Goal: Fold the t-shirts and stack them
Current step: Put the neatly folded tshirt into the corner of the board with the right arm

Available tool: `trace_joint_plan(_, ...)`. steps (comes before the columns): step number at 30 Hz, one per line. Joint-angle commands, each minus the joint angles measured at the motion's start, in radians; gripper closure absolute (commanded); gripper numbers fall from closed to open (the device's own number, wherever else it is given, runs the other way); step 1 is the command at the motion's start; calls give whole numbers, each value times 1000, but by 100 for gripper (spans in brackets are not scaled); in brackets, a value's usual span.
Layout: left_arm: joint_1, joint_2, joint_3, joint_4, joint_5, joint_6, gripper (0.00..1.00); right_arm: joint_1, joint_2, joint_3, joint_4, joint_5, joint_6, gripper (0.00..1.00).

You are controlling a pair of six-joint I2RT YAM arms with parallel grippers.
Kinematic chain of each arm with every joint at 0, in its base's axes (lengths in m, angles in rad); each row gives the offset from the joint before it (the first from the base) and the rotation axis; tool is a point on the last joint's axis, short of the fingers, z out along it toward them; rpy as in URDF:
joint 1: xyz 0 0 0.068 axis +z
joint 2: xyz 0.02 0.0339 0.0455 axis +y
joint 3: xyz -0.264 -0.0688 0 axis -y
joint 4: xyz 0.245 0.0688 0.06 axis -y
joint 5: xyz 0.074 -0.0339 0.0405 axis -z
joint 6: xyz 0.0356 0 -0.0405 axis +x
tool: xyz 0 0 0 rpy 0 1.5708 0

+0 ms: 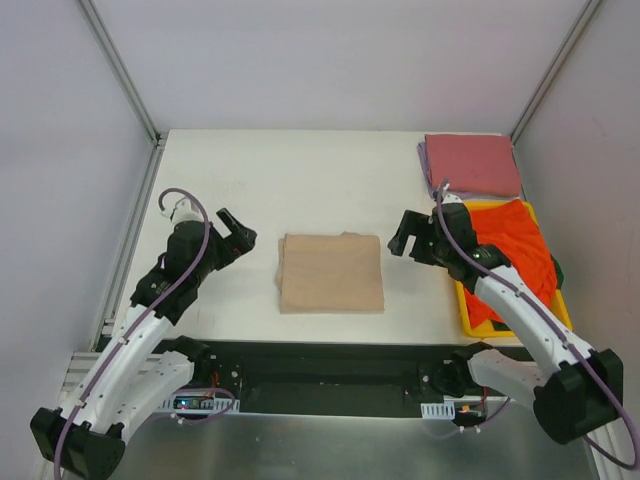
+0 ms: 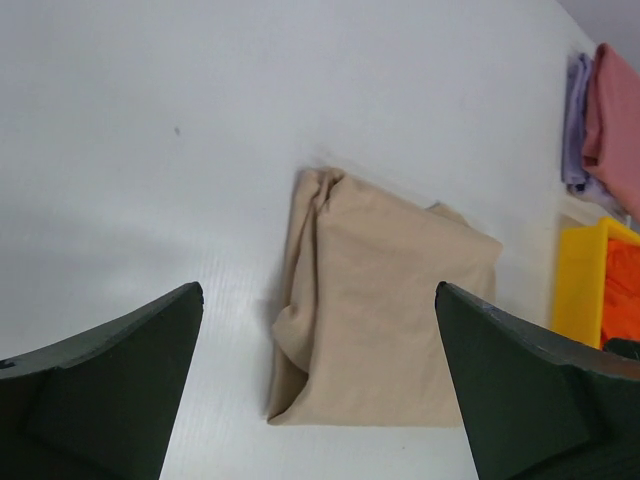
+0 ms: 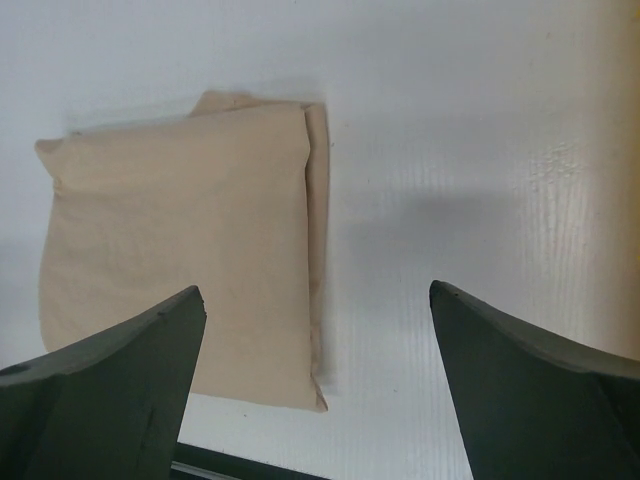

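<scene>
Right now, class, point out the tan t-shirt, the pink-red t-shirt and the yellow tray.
tan t-shirt [image 1: 332,272], top view, centre of the folded cloth.
pink-red t-shirt [image 1: 470,165], top view, middle of its upper face.
yellow tray [image 1: 467,318], top view, bare left wall.

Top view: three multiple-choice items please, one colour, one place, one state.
1. What colour is the shirt in the tray?
A) orange B) lavender C) tan
2. Where does the tan shirt lie?
A) in the tray B) at the far left corner C) in the middle of the table
3. The tan shirt is:
A) spread out full B) folded C) held in jaws

Key:
1 A: the orange shirt fills the yellow tray.
2 C: it rests on bare table, well left of the tray.
3 B: it is a compact rectangle with layered edges, and nothing touches it.
</scene>
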Motion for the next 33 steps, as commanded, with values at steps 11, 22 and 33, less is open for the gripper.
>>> trace_joint_plan(11, -6, 73, -77, -93, 16, -41, 1, 125, 594, 277, -44, -71, 76, 1)
trace_joint_plan(22, -6, 142, -66, -101, 23, -31, 1, 224, 737, 325, -113, 59, 109, 15)
trace_joint_plan(33, -4, 159, -57, -107, 8, -18, 1, 312, 889, 390, -172, 162, 149, 44)
